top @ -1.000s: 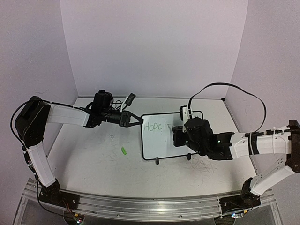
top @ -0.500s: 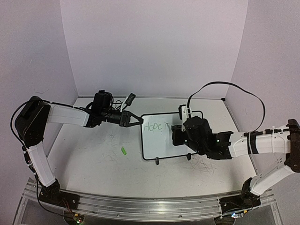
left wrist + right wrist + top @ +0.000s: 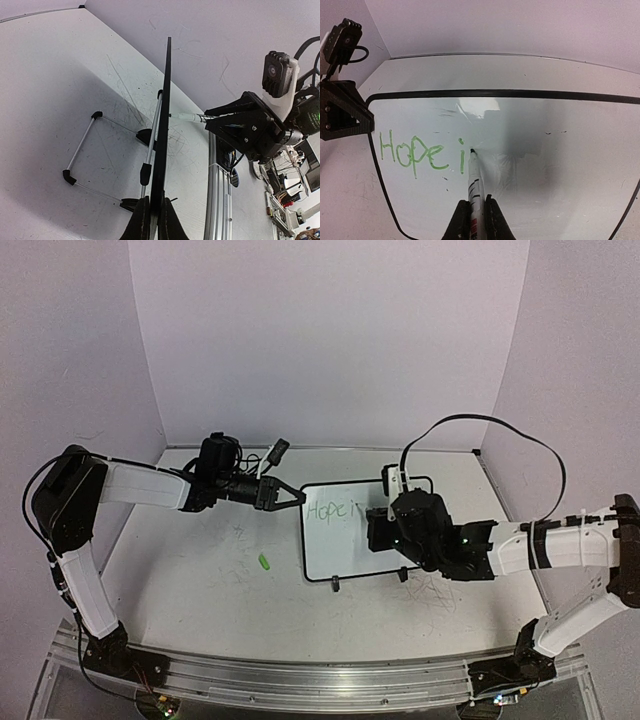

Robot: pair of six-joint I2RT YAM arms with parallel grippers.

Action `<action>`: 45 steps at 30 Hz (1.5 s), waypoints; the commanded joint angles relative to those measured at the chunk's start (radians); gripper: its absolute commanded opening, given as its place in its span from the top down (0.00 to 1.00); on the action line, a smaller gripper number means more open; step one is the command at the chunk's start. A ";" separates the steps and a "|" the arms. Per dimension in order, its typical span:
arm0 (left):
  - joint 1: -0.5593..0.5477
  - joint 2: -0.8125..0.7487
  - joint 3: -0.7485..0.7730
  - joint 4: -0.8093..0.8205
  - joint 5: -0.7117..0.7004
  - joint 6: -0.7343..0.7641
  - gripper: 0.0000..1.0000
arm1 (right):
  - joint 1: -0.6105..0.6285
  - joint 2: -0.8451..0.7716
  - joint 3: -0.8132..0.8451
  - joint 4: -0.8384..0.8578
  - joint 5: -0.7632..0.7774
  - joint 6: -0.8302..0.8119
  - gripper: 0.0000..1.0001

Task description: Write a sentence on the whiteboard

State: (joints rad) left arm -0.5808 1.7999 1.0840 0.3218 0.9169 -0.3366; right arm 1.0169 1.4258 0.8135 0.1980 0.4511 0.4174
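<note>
Green handwritten lettering [image 3: 415, 152] "Hope i" on upright glossy white black-framed whiteboard [image 3: 560, 165]; right pincer [image 3: 475, 201] clamped on white marker [image 3: 474, 175], tip touching board; left pincer [image 3: 152, 200] clamped on board's edge.

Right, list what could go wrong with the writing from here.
1. The left gripper pinches the whiteboard by one edge only, and it rests on a thin wire stand; pressure from the marker could swing or tip it, bending the strokes.
2. The marker's tip touches the board right beside the green lettering; a sideways drag by the right gripper could smear the i.
</note>
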 commanded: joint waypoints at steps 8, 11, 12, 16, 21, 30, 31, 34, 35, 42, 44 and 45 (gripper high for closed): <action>-0.007 -0.051 -0.003 0.017 0.040 -0.009 1.00 | 0.030 -0.005 -0.032 -0.032 0.002 0.061 1.00; -0.008 -0.051 -0.003 0.017 0.040 -0.009 1.00 | 0.031 -0.008 -0.035 -0.034 0.005 0.064 1.00; -0.008 -0.051 -0.004 0.017 0.040 -0.009 1.00 | 0.031 -0.008 -0.033 -0.034 0.010 0.063 1.00; -0.009 -0.051 -0.003 0.017 0.040 -0.009 1.00 | 0.031 0.001 -0.018 -0.034 0.025 0.054 1.00; -0.008 -0.053 -0.005 0.017 0.040 -0.009 1.00 | 0.030 0.010 0.013 -0.019 0.043 0.031 1.00; -0.008 -0.057 -0.006 0.017 0.040 -0.009 1.00 | 0.012 0.028 0.047 -0.002 0.051 0.001 1.00; -0.008 -0.057 -0.007 0.017 0.040 -0.008 1.00 | 0.010 0.029 0.050 -0.002 0.053 0.000 1.00; -0.008 -0.057 -0.007 0.017 0.040 -0.007 1.00 | 0.006 0.027 0.057 -0.001 0.063 -0.005 1.00; -0.008 -0.057 -0.007 0.017 0.040 -0.007 1.00 | 0.005 0.027 0.058 -0.002 0.068 -0.006 1.00; -0.008 -0.053 -0.006 0.017 0.039 -0.007 1.00 | 0.000 0.020 0.057 -0.003 0.082 -0.002 1.00; -0.008 -0.055 -0.006 0.017 0.039 -0.007 1.00 | 0.000 0.017 0.054 -0.010 0.086 0.007 1.00; -0.008 -0.055 -0.006 0.017 0.039 -0.007 1.00 | -0.001 0.015 0.052 -0.018 0.090 0.013 1.00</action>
State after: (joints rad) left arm -0.5808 1.7996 1.0840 0.3218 0.9161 -0.3367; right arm 1.0271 1.4410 0.8379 0.1802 0.4928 0.4203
